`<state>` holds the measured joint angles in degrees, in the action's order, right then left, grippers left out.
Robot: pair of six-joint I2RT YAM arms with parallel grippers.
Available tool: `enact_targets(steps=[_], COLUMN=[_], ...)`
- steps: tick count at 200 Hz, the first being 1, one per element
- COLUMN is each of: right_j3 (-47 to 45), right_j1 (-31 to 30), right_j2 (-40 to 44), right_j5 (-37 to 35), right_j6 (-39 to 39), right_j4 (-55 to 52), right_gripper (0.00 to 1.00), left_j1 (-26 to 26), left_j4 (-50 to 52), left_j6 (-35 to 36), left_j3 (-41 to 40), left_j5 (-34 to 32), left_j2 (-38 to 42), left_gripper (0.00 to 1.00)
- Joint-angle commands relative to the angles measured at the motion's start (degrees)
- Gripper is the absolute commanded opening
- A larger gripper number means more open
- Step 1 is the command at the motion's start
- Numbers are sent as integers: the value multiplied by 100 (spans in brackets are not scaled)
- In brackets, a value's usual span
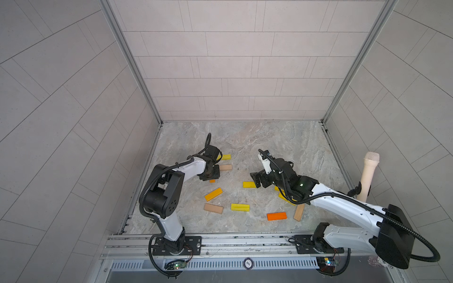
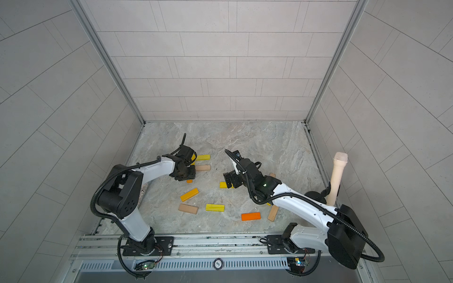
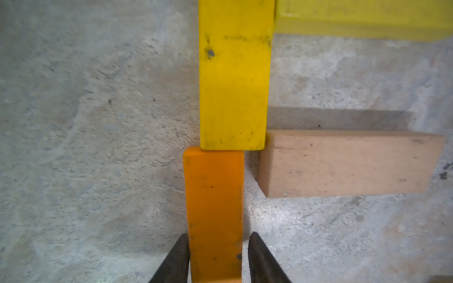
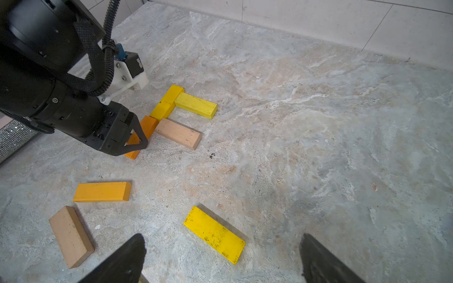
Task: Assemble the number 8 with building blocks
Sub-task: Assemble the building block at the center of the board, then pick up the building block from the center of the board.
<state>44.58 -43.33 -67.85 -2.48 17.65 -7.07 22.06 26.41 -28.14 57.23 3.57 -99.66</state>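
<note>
Since the flat orange wooden bar (image 3: 214, 191) looks light and stiff, pinch its long sides: left gripper (image 3: 218, 234) straddles it barely parted, right gripper (image 4: 223, 236) gapes empty.

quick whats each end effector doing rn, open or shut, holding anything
Left end effector: slightly open astride the orange block, gap on one side, not clamped.
Right end effector: wide open, empty.

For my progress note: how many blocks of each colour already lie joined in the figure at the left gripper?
Yellow blocks: 2
Orange block: 1
Tan block: 1
Total: 4
</note>
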Motion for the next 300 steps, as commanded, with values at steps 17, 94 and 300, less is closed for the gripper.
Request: enact_targets(steps=[17,94,300], right_j3=[-46,-37,168], right_j1=[34,39,44], right_j2=[67,23,-225], right_j5=[-73,-27,942], right_j6=[64,74,-332], right_j4=[48,39,-663], right_gripper=[99,100,99], left_j1=[70,74,880], left_j4=[83,131,1128], left_j6=[49,32,599], left_j3=[137,107,-658], left_j5=[58,42,3], left_j2=[-177,-97,1409], left_gripper=[40,42,68])
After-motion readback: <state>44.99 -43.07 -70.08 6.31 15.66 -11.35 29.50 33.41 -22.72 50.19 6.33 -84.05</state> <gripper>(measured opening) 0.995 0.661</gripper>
